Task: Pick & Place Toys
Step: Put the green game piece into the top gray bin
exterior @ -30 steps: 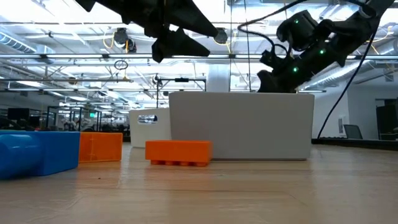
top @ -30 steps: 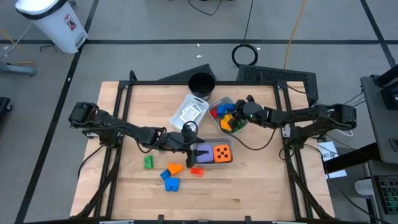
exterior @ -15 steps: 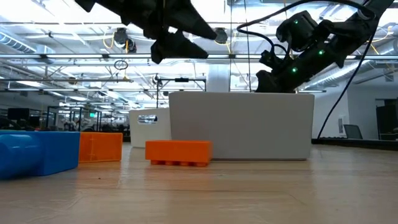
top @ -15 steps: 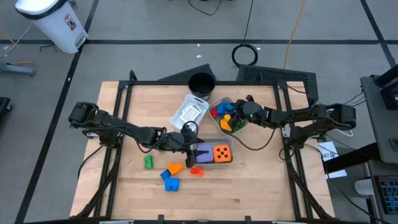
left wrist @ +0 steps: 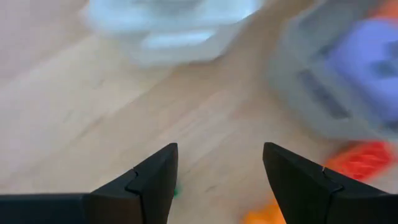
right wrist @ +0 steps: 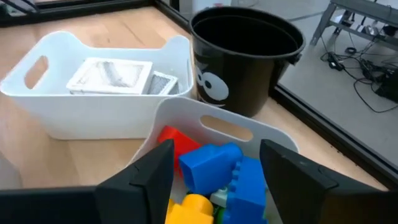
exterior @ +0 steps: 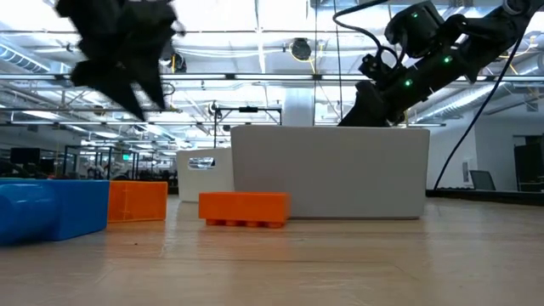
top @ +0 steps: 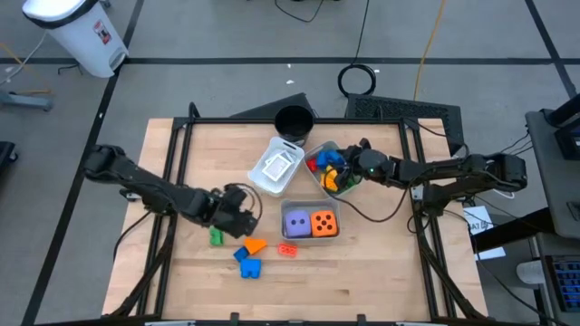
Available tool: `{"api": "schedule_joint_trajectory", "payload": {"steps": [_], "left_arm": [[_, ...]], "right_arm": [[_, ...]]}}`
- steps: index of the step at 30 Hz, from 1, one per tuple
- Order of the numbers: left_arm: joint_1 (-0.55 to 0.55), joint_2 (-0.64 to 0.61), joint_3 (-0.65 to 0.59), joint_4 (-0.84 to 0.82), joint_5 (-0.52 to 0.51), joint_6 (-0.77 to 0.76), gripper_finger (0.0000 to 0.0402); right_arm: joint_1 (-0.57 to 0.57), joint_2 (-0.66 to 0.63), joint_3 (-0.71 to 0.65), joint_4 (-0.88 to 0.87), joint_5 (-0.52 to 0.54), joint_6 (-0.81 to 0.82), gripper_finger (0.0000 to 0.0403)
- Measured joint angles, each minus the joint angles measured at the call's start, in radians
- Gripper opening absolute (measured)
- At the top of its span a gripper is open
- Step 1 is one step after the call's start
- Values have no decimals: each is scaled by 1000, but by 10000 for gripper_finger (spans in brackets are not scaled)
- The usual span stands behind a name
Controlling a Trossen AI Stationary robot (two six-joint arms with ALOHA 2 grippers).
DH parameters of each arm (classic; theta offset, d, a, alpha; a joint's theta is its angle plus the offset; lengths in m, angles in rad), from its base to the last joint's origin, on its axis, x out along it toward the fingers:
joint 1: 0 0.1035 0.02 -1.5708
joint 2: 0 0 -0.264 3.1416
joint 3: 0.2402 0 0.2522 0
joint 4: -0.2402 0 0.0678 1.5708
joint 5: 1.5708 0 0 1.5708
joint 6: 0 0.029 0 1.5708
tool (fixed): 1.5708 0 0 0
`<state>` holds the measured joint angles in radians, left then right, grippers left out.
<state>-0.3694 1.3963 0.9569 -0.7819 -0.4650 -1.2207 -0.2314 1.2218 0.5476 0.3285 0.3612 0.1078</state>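
Observation:
My left gripper (top: 245, 217) (left wrist: 217, 155) hangs open over bare table, nothing between its fingers. Close by on the table lie a green block (top: 216, 237), an orange block (top: 255, 244), blue blocks (top: 246, 263) and a red block (top: 288, 249). A purple die (top: 295, 222) and an orange die (top: 324, 223) sit in a grey tray (top: 311, 237). My right gripper (top: 344, 169) (right wrist: 214, 155) stands open just above a translucent tray (right wrist: 211, 121) holding blue (right wrist: 214, 165), red (right wrist: 175, 139) and yellow (right wrist: 189, 208) blocks. White tiles (right wrist: 112, 76) lie in the white tray (top: 278, 166).
A black round cup (top: 293, 120) stands at the far edge, right behind the two trays. In the low view the grey tray (exterior: 331, 170) fills the middle, with the orange block (exterior: 244, 208) in front of it. Bare wood lies along the near edge and at the table's left.
My left gripper has swung away from the grey tray toward the table's left edge, turning about as it went; the purple die, partly hidden by it before, now shows whole in the tray. My right arm has stayed over the block tray.

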Motion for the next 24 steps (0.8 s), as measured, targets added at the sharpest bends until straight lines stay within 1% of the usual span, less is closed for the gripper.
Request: {"api": "schedule_joint_trajectory", "payload": {"steps": [2,4,6,8,12,16,19,24], "left_arm": [[-18,21,-15,-70,0,-144,244],[-25,40,-36,-84,18,-256,244],[-24,67,-59,-76,44,-320,244],[-9,95,-78,-70,101,-351,244],[37,137,-99,-73,187,-369,244],[77,176,-100,-71,184,-368,244],[104,200,-100,-35,181,-346,244],[136,247,-100,29,234,-289,244]], "right_arm": [[5,-1,0,5,-3,0,212],[5,-1,0,2,-9,1,212],[4,-1,0,3,-34,2,212],[4,-1,0,3,-57,3,212],[4,-1,0,4,-78,3,212],[4,-1,0,6,-77,3,213],[4,-1,0,7,-77,3,213],[4,-1,0,7,-78,3,211]]}}
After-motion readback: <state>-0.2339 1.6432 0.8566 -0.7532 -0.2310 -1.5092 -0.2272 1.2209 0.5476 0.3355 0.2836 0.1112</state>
